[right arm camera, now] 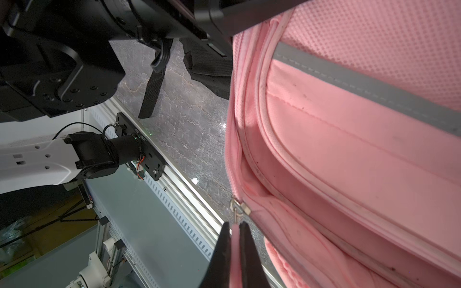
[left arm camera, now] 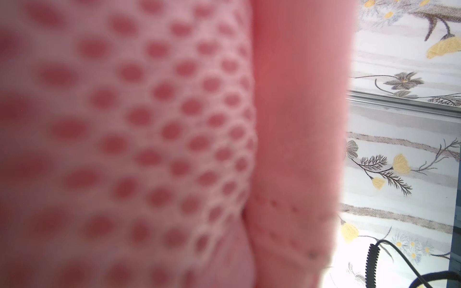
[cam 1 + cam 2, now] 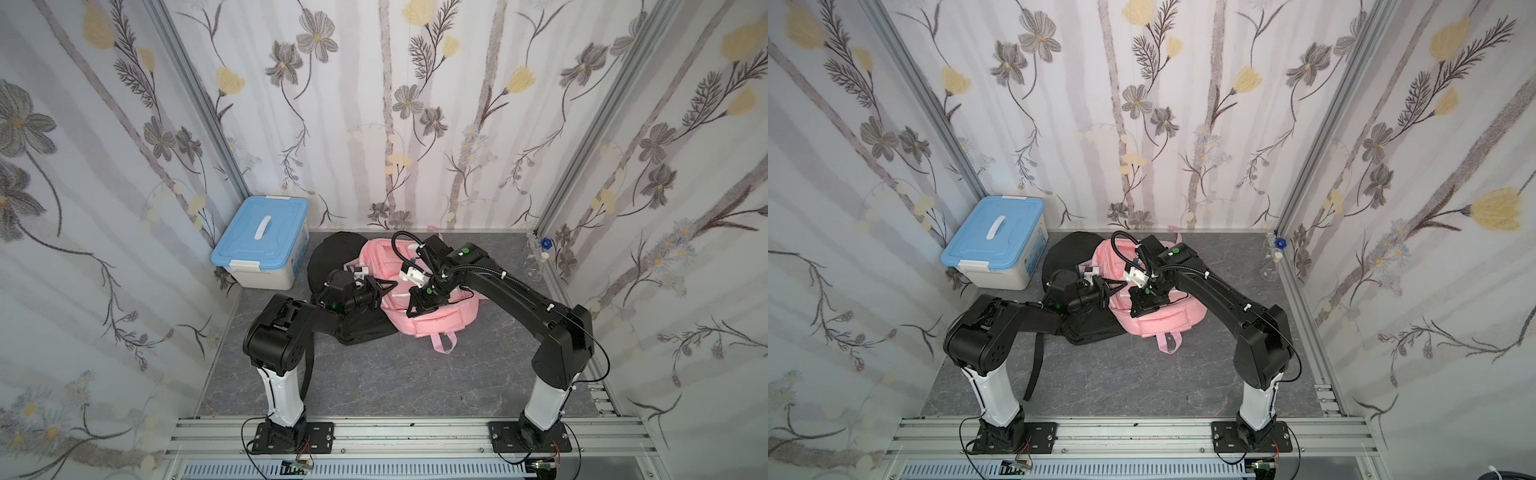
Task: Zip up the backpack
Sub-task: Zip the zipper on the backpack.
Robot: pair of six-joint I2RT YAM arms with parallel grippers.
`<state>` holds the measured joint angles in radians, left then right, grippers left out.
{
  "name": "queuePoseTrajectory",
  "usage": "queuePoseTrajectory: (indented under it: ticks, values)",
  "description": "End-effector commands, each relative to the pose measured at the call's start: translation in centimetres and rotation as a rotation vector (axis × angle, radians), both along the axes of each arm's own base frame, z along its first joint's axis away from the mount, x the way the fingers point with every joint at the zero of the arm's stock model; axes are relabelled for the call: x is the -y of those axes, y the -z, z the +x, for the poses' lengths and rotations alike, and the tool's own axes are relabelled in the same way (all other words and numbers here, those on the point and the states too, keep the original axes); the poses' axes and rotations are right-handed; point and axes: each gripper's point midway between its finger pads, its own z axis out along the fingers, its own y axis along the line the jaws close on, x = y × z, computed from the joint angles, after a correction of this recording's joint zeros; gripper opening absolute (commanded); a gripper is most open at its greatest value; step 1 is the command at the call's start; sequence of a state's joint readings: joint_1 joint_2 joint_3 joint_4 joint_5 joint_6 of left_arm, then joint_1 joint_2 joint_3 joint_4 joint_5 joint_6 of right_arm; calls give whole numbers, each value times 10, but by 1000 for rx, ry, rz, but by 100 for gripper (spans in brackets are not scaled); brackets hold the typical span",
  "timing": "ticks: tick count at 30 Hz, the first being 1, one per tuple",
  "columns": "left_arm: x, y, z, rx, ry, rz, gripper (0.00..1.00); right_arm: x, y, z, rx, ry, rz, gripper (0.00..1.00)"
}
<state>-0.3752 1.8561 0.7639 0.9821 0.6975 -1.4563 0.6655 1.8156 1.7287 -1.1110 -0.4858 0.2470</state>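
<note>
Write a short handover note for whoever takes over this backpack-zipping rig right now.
Grippers: right gripper, jaws shut on the pink pull tab of the metal slider; left gripper against the pink backpack's side, open or shut unclear.
Things: the pink backpack lies on the table, overlapping the black backpack.
Done: pull tab gripped.
Left: the zipper gapes beside the slider; draw it shut, probably with the left gripper bracing the fabric.
</note>
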Motion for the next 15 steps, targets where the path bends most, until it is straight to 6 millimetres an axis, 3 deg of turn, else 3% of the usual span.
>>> queuePoseTrajectory:
  ticks: [1, 6, 15]
  values:
    - [-4, -9, 1, 52, -18, 27, 0, -5, -9, 0, -13, 22, 14, 0]
    - [-7, -11, -3, 69, -27, 75, 0, -17, -15, 6, 7, 32, -3, 0]
    - [-9, -13, -5, 74, -32, 114, 0, -60, -13, 0, -8, -34, -2, 0]
